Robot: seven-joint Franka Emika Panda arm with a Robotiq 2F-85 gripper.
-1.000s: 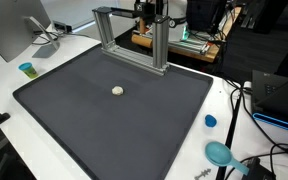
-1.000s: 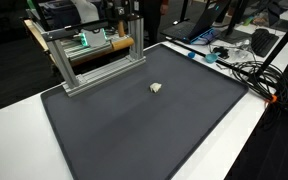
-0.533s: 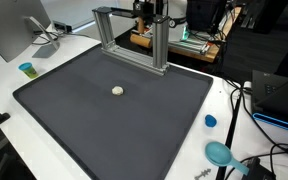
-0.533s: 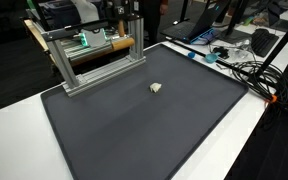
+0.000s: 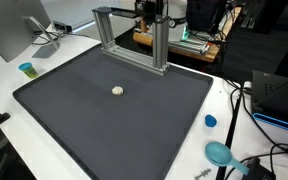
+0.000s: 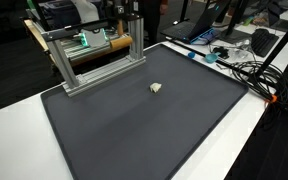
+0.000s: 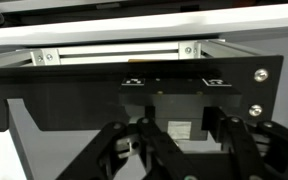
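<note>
**Slow and small moves close to the frame**

The white table [image 5: 2, 85] carries a big dark mat [image 5: 114, 125], which both exterior views show. At the far edge of the mat stands the aluminium frame [image 5: 161, 45], upright, with posts and a top beam. It is the thing nearest to my gripper [image 7: 181, 160]. In the wrist view a black bar [image 7: 114, 52] of the frame runs across just ahead of the camera, so I judge the tool is high and very near to it. I cannot tell whether they touch. The fingertips are cut off at the bottom of that view, but the fingers are about half open. To work well here I would move slowly, in small steps, and check the clearance beside the posts in the exterior views. A small pale lump [image 5: 118, 90] lies alone in the middle of the mat, well apart from the frame.
</note>
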